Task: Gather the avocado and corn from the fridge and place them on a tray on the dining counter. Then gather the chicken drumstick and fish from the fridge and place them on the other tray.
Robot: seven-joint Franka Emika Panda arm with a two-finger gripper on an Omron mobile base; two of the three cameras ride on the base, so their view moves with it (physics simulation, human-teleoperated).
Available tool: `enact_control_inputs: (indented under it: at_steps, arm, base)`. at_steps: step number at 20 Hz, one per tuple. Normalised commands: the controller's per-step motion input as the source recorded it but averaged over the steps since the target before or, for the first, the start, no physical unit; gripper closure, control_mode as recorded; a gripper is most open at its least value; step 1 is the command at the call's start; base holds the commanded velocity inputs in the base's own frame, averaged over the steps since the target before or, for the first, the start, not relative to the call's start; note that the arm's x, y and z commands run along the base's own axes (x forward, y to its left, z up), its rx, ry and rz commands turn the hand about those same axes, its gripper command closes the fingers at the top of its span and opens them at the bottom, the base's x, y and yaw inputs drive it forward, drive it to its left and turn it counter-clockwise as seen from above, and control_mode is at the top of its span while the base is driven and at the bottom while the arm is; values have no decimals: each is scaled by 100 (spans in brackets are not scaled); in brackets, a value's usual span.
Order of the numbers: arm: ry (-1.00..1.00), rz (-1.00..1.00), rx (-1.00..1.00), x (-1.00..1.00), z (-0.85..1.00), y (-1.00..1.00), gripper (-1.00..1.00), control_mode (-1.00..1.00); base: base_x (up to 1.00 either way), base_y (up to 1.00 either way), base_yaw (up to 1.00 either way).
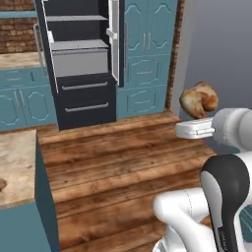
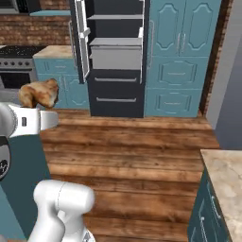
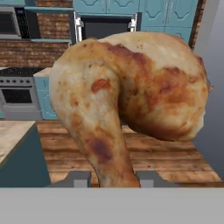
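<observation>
The chicken drumstick [image 3: 131, 92], lumpy and golden-brown, is held in the air with my gripper [image 3: 114, 178] shut on its narrow bone end. From the base cameras the chicken drumstick [image 1: 199, 99] [image 2: 38, 93] sits just above the white hand, over the wooden floor, a few steps back from the fridge [image 1: 83, 54] [image 2: 116, 52]. The fridge stands with both upper doors open and pale shelves showing. The dining counter [image 1: 17, 165] [image 3: 11, 133] is at my left. The avocado, corn, fish and trays are out of view.
A second stone top on panelled teal cabinets [image 2: 227, 177] is at my right. Teal cabinets [image 1: 145, 54] flank the fridge, and a stove [image 2: 16, 71] stands at the back left. A small brown [image 1: 2, 186] marking in the stone shows at the dining counter's left edge. Plank floor lies open ahead.
</observation>
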Motion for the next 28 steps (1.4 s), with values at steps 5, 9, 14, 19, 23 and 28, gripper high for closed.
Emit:
enact_control_inputs:
  at_steps: [5, 9, 14, 19, 23, 28]
  arm:
    - [0, 0, 0, 0, 0, 0, 100, 100]
    - [0, 0, 0, 0, 0, 0, 100, 100]
    - [0, 0, 0, 0, 0, 0, 100, 100]
    - [0, 0, 0, 0, 0, 0, 100, 100]
    - [0, 0, 0, 0, 0, 0, 100, 100]
    - [0, 0, 0, 0, 0, 0, 100, 100]
  base:
    - [-100, 34, -7]
    - [-100, 45, -7]
    - [-76, 96, -14]
    - [-59, 100, -13]
    - [-33, 100, -14]
    - [-1, 100, -17]
